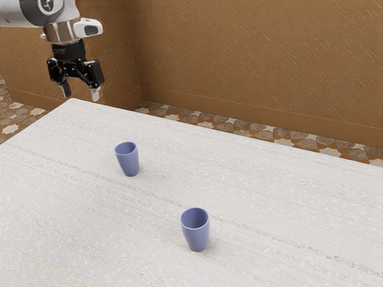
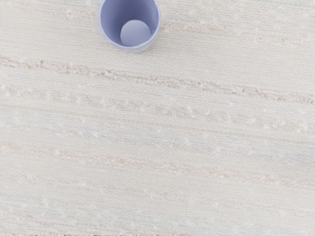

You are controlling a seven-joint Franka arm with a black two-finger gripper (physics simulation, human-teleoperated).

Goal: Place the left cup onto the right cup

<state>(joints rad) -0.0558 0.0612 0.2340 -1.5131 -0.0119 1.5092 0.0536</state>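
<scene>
Your bench [image 1: 287,203] is the biggest thing here: a pale, whitish top with a faint grain running across it in long streaks. Behind it stands a brown, rough-textured wall [image 1: 257,54] with a plain skirting board, and between wall and bench you can see a strip of floor [image 1: 239,127] laid in brown and cream patterned tiles.

The arm [image 1: 54,15] comes in at the exterior view's upper left, white and grey. Its black pincer [image 1: 81,94] hangs in the air above the bench's far corner, pointing down, fingers spread apart with nothing between them. It is well apart from both cups.

The two cups look alike: plain, handleless, a dull blue-violet, wider at the mouth and narrowing toward the base, each standing mouth up on the bench. The far cup [image 1: 127,158] sits toward the exterior view's left, around the middle of the bench. The near cup [image 1: 195,229] sits closer to the camera and toward the exterior view's right. They are apart, not touching, with bare bench between them.

In the wrist view you look straight down on the bench [image 2: 157,147] and into one cup [image 2: 130,24]: a round rim, darker inner wall and a small pale round bottom. You cannot tell which of the two it is.
</scene>
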